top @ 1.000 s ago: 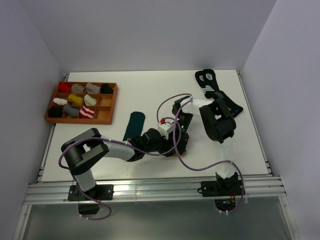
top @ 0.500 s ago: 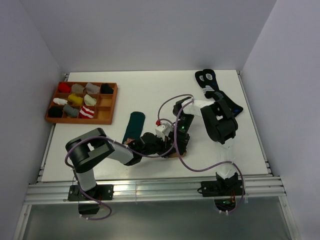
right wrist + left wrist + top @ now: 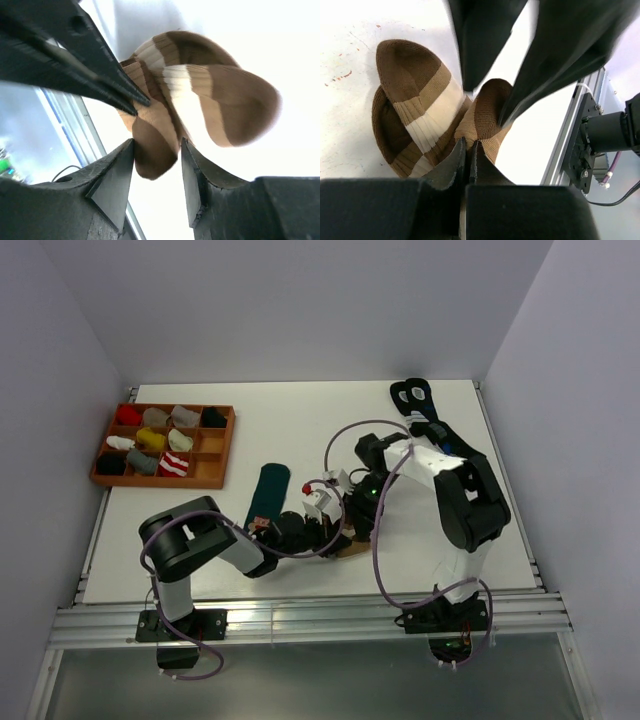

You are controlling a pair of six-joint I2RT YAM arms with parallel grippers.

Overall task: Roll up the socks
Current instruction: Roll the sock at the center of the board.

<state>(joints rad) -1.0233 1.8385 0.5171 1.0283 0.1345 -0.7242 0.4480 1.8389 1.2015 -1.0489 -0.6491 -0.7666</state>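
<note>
"Brown sock (image 3: pixel 420 115), where's it lying?"
"Bunched up on the desk (image 3: pixel 300 430) near the front edge, between both arms, just right of the green sock (image 3: pixel 268 490)."
"And the grippers?"
"Left gripper (image 3: pixel 468 147) is pinched tight on its ribbed edge. Right gripper (image 3: pixel 157 145) stands parted, fingers either side of a folded end."

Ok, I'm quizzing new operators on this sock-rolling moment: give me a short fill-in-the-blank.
1. The left gripper is ___ on the brown striped sock.
2. The right gripper stands ___ astride that sock.
3. The wooden tray sits on the table's ___ side.
Missing: shut; open; left.
</note>
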